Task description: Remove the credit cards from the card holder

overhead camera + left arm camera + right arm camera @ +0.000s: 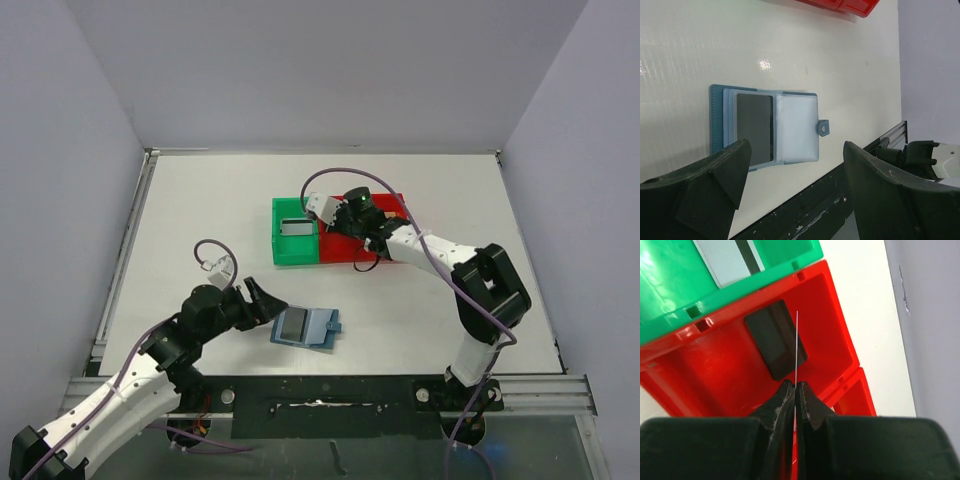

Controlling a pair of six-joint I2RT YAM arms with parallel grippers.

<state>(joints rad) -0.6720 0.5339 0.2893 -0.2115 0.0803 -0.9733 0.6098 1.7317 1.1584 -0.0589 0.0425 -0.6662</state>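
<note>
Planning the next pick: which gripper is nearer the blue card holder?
Left. The left gripper, open, sits just beside the card holder. The right gripper is far off over the red bin, shut on a thin card.

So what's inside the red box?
A dark card lies flat on the floor of the red bin. The right gripper pinches a second card edge-on above it. The gripper covers the bin's near part, so anything there is hidden.
</note>
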